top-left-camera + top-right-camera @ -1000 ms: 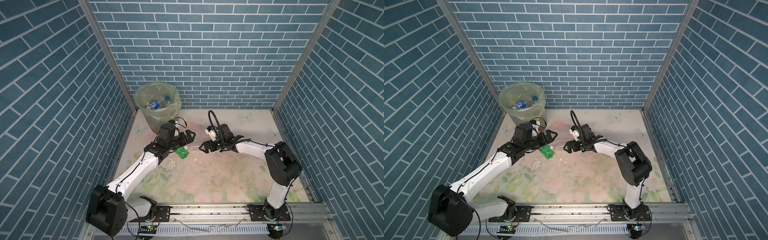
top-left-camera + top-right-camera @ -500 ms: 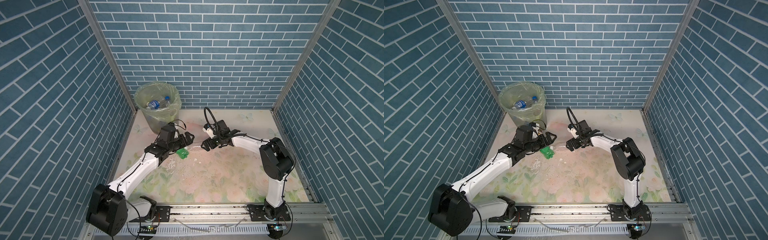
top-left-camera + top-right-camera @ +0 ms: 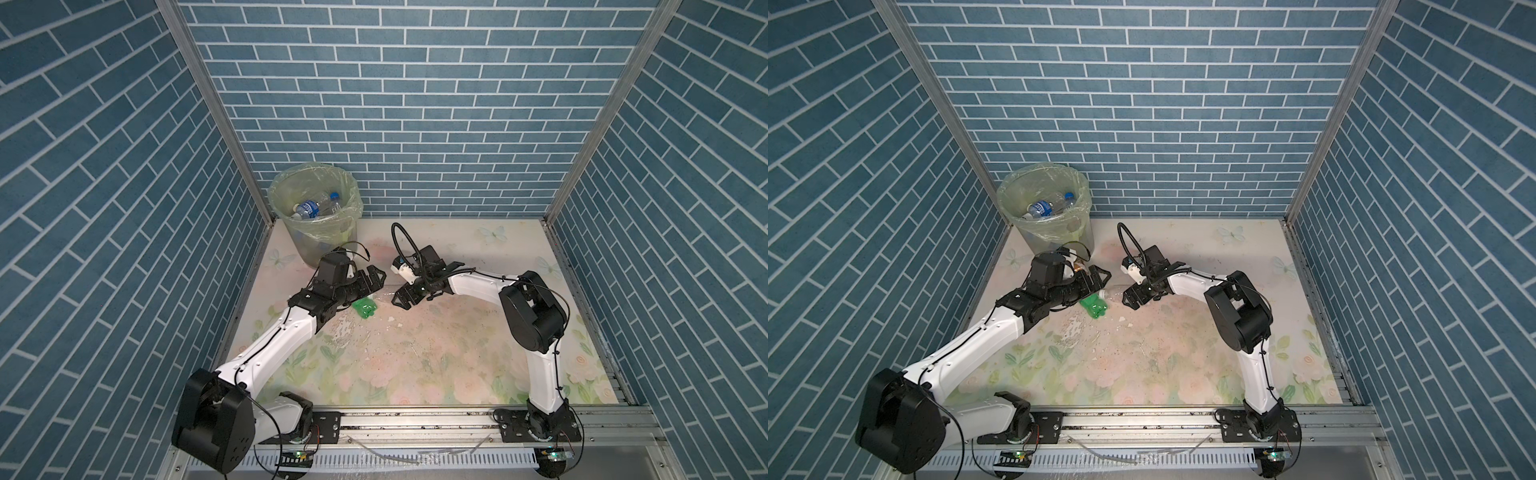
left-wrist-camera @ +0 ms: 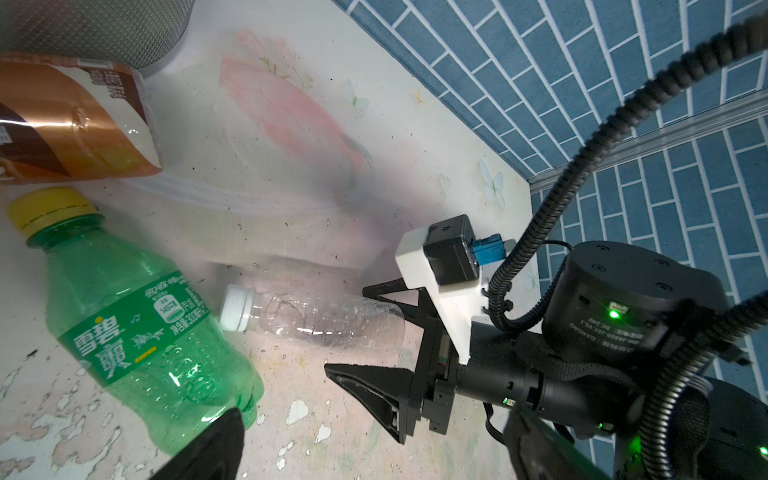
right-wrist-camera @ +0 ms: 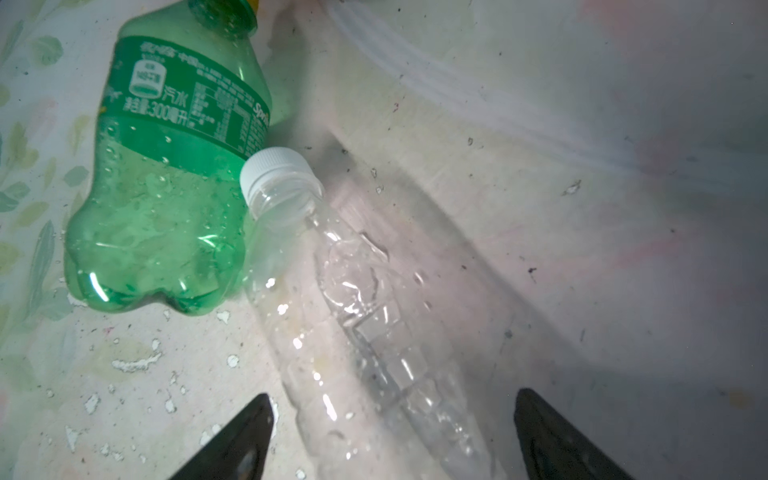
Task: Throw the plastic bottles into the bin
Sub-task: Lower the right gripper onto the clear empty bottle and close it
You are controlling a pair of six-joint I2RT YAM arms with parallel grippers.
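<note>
A green bottle (image 3: 365, 308) with a yellow cap lies on the floral table. Beside it lies a clear bottle (image 5: 353, 311) with a white cap, the cap touching the green one (image 5: 166, 187). My right gripper (image 5: 390, 415) is open, and its fingers (image 5: 241, 440) stand on either side of the clear bottle's body with gaps on both sides. My left gripper (image 3: 376, 282) is open well above the table, holding nothing. A brown-labelled bottle (image 4: 70, 124) lies by the bin (image 3: 314, 212) at the back left. The bin has bottles (image 3: 309, 206) inside.
Blue brick walls close the cell on three sides, and the bin stands in the back left corner. A metal rail (image 3: 415, 415) runs along the front edge. Paint flakes (image 5: 137, 361) dot the table near the bottles.
My right arm has swung left, and its jaws now straddle the clear bottle. The left gripper has dipped slightly over the green bottle.
</note>
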